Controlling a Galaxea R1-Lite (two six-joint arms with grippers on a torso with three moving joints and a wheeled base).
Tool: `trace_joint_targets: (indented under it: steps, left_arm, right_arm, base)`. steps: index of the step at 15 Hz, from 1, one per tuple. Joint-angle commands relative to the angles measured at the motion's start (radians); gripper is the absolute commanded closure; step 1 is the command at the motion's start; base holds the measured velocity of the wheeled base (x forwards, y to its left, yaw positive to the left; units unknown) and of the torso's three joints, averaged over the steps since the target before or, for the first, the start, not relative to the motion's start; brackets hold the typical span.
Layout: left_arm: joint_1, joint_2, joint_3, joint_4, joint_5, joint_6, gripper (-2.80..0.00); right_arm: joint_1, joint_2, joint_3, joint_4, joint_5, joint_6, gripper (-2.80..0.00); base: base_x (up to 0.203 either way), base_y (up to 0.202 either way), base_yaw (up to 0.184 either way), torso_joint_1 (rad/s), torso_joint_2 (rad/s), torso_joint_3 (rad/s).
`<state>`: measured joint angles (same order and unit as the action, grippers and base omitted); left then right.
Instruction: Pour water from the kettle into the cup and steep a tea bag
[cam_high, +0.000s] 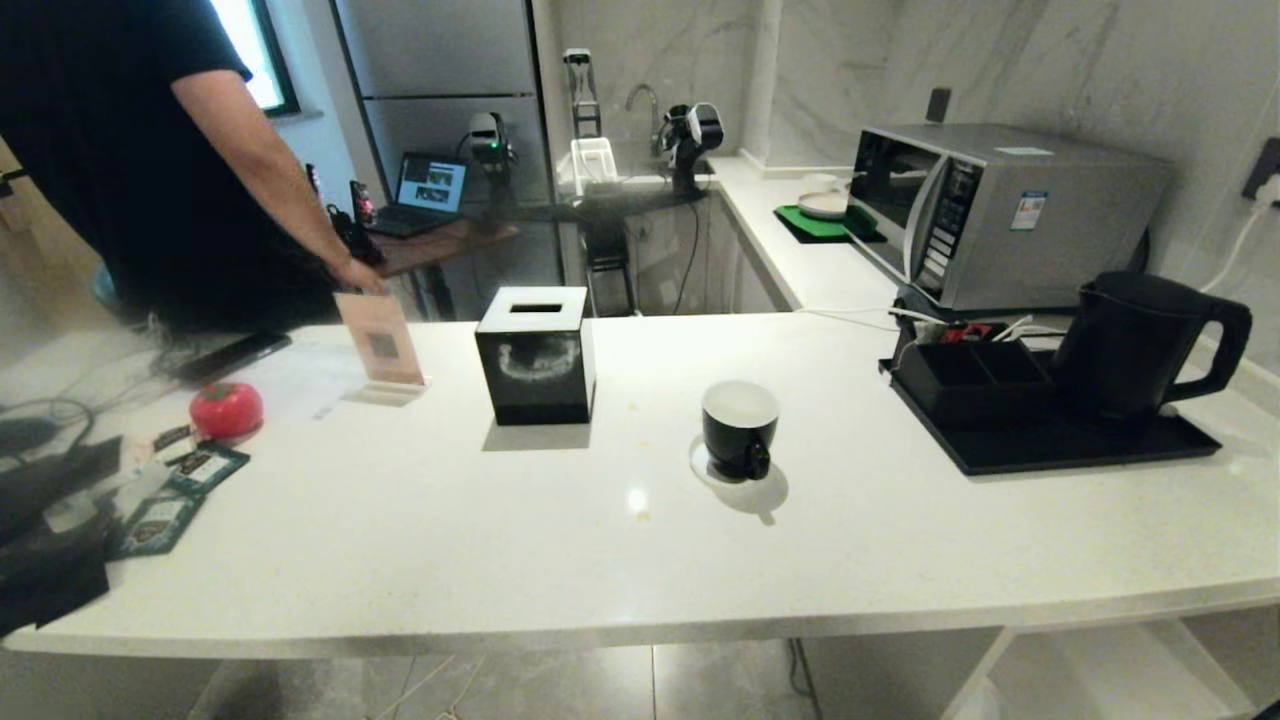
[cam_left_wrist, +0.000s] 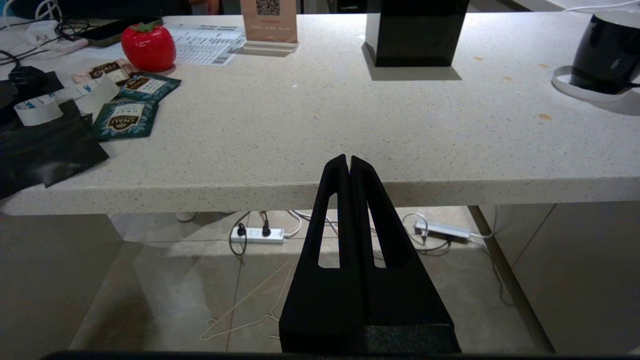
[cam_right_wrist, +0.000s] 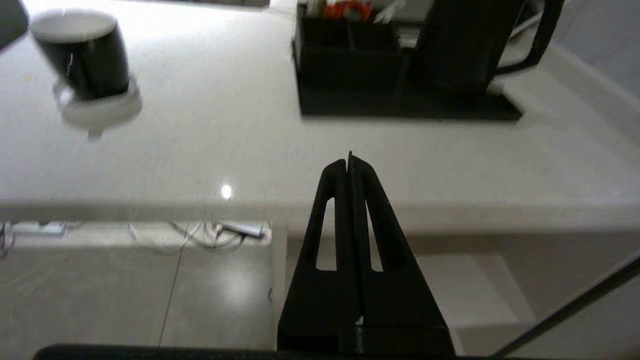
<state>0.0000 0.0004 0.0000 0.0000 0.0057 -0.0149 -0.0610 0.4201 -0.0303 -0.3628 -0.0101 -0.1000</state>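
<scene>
Both the left hand (cam_left_wrist: 349, 161) and right hand (cam_right_wrist: 349, 159) hang pressed together, empty, off the surface's (cam_high: 450, 540) near edge. The cup (cam_high: 739, 428) stands mid-surface; the kettle (cam_high: 1135, 345) sits on a black tray (cam_high: 1040, 455) near the right edge.

Cup (cam_high: 739, 428) mid-counter, kettle (cam_high: 1135, 343) on black tray (cam_high: 1050, 445), seemingly untouched.

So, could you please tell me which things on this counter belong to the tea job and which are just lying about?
For the job:
kettle
cup
tea bag sachets

Lying about:
tissue box
red tomato-shaped object
QR card stand
microwave
black tray
</scene>
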Motion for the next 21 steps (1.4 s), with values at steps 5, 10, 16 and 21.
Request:
trace_joint_targets:
  steps: [5, 10, 16, 21]
  left_arm:
    - [0.0, 0.0, 0.0, 0.0, 0.0, 0.0, 0.0]
    - [0.0, 0.0, 0.0, 0.0, 0.0, 0.0, 0.0]
    - [0.0, 0.0, 0.0, 0.0, 0.0, 0.0, 0.0]
    - [0.0, 0.0, 0.0, 0.0, 0.0, 0.0, 0.0]
  right_arm:
    - [-0.018, -0.138, 0.03, 0.141, 0.016, 0.014, 0.0]
    - [0.051, -0.252, 0.03, 0.242, -0.029, 0.026, 0.0]
    - [0.055, -0.42, 0.03, 0.364, -0.024, 0.029, 0.0]
    - [0.055, -0.42, 0.03, 0.364, -0.024, 0.034, 0.0]
  base:
    - [0.0, 0.0, 0.0, 0.0, 0.0, 0.0]
    - [0.0, 0.0, 0.0, 0.0, 0.0, 0.0]
    - [0.0, 0.0, 0.0, 0.0, 0.0, 0.0]
    - [0.0, 0.0, 0.0, 0.0, 0.0, 0.0]
